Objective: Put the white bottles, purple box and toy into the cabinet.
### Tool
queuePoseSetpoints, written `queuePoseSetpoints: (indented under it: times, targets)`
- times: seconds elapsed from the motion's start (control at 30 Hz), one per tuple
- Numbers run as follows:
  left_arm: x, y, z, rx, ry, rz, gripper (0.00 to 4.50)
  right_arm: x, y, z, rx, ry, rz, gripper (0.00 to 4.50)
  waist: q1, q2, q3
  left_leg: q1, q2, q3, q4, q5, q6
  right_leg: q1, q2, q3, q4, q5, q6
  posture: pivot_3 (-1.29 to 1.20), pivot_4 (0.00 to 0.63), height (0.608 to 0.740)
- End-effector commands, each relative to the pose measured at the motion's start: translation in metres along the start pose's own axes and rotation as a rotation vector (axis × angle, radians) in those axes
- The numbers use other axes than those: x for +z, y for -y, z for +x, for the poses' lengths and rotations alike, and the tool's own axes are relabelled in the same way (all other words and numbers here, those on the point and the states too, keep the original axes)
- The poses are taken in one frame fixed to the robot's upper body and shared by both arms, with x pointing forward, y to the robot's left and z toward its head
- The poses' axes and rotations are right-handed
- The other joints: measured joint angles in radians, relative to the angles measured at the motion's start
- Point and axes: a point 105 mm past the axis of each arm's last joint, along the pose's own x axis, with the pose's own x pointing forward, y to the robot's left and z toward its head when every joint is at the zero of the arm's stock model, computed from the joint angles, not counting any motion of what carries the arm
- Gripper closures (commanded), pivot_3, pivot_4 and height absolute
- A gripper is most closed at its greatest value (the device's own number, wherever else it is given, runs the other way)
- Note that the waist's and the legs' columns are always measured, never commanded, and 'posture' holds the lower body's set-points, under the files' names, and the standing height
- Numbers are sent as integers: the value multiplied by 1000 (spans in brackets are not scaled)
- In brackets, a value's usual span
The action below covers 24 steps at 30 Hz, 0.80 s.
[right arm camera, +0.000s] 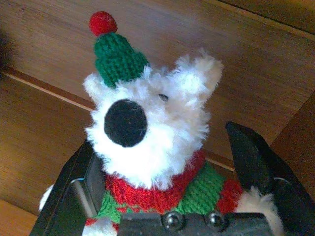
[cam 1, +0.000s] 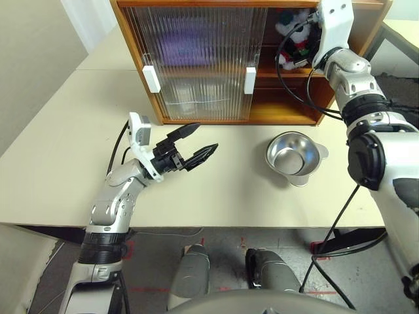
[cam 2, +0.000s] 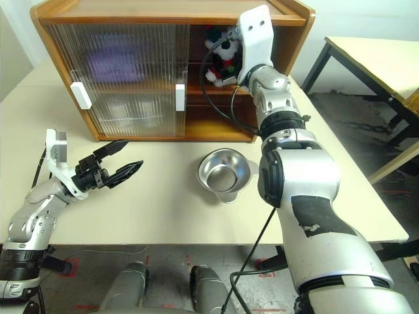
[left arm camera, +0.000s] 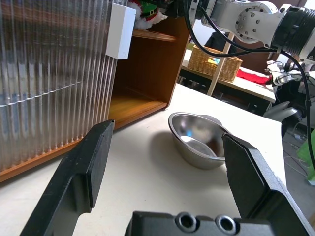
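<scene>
Toy [right arm camera: 147,147] sits on upper shelf of cabinet [cam 1: 288,114], in its open right-hand bay, nearer the sliding door's edge than the right wall. R gripper [right arm camera: 172,162] is inside the bay w/ the toy between its fingers. Jaws wide: one finger [right arm camera: 253,162] stands clear of the scarf, the other [right arm camera: 81,189] is against or just beside the plush; can't tell if it touches. Reads as released, not gripped.

L gripper [cam 1: 190,149] hovers over table [cam 1: 59,157] toward its left-front part, jaws wide, holding nothing.

Purple box [cam 1: 186,49] shows as a purple blur behind the ribbed sliding doors [cam 1: 196,62], upper shelf. White bottles: pale shapes behind the lower door, not clear enough to confirm. Steel bowl [cam 1: 294,156] on table just in front of the cabinet's right-front corner; not a task item.

Judgement: task near done, pull-out of R arm left.

Risks:
- Fur or scarf catches on a finger during pull-out → toy dragged to shelf edge, drops onto lower shelf or table.
- Toy looks tilted, head up toward the camera; a nudge could tip it fwd.
- R arm cable [cam 1: 288,72] loops across the bay opening; could hook the shelf front or sweep the toy.
- Wrist lowered too early → hits shelf edge or bowl.
</scene>
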Motion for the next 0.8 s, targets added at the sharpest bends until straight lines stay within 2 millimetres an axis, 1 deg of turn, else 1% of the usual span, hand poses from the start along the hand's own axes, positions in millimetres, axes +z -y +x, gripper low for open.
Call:
queuePoseSetpoints:
  times: [0.03, 0.27, 0.47, 0.57, 0.6, 0.67, 0.77, 0.8]
  targets:
    - [0, 3, 2, -14, -6, 2, 0, -1, 4, -3, -3, 0, -35, 37, 0, 0, 0, 0, 0, 0, 0, 0, 0, 0, 0, 0, 0, 0, 0, 140, 75, 740]
    - [1, 3, 4, -20, -7, 0, 0, -3, 10, -4, -37, 3, -12, 37, -1, 0, 0, 0, 0, 0, 0, 2, 4, 0, 0, 0, 0, 2, 1, 137, 75, 740]
    - [1, 3, 5, -19, -6, 1, 0, -4, 8, -4, -35, -1, -12, 37, -2, 0, 0, 0, 0, 0, 0, 4, 6, 0, 0, 0, 0, 2, 3, 140, 76, 740]
    - [0, 3, 4, -15, -6, 1, 0, -5, 7, -3, -34, 0, -3, 679, -2, 0, 0, 0, 0, 0, 0, 4, 7, 0, 0, 0, 0, 2, 4, 144, 77, 740]
    - [0, 3, 4, -14, -6, 1, 0, -5, 7, -3, -33, -1, -2, 983, -2, 0, 0, 0, 0, 0, 0, 4, 7, 0, 0, 0, 0, 2, 4, 145, 78, 740]
    - [0, 3, 3, -12, -5, 1, 0, -6, 5, -3, -31, -5, -5, 1798, -2, 0, 0, 0, 0, 0, 0, 4, 7, 0, 0, 0, 0, 2, 5, 146, 78, 740]
    - [0, 3, 3, -10, -4, 1, 0, -6, 5, -3, -31, -8, -9, 2840, -2, 0, 0, 0, 0, 0, 0, 4, 7, 0, 0, 0, 0, 1, 7, 148, 79, 740]
    - [0, 3, 3, -9, -4, 1, 0, -6, 5, -3, -32, -10, -12, 2813, -2, 0, 0, 0, 0, 0, 0, 4, 7, 0, 0, 0, 0, 1, 7, 148, 79, 740]
